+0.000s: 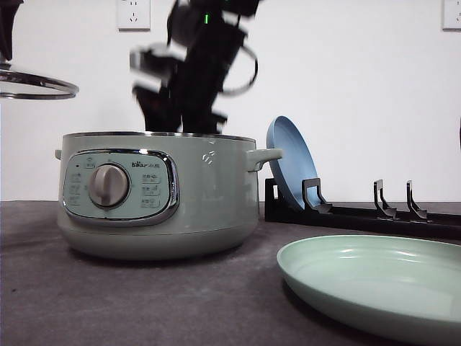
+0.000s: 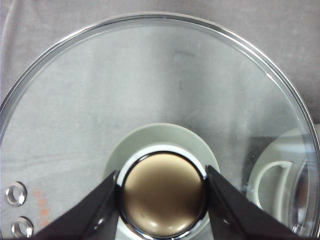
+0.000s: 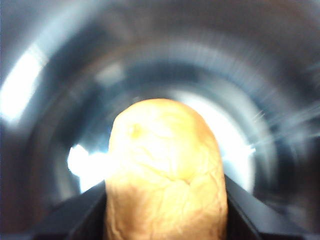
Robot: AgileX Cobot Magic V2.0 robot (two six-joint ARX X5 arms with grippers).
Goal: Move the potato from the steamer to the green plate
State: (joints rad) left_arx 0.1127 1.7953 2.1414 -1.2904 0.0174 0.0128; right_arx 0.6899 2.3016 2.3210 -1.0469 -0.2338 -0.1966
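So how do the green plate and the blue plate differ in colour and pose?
The green plate is pale mint, while the blue plate is blue. The green plate lies flat on the table in front, while the blue plate stands on edge in the black rack behind, beside the steamer. Both are round and shallow.

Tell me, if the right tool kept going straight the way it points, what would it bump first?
Probably the shiny inside of the steamer. The right tool points down into the pot with the potato between its fingers, so the potato might touch first. The picture is blurry, so depth is unclear.
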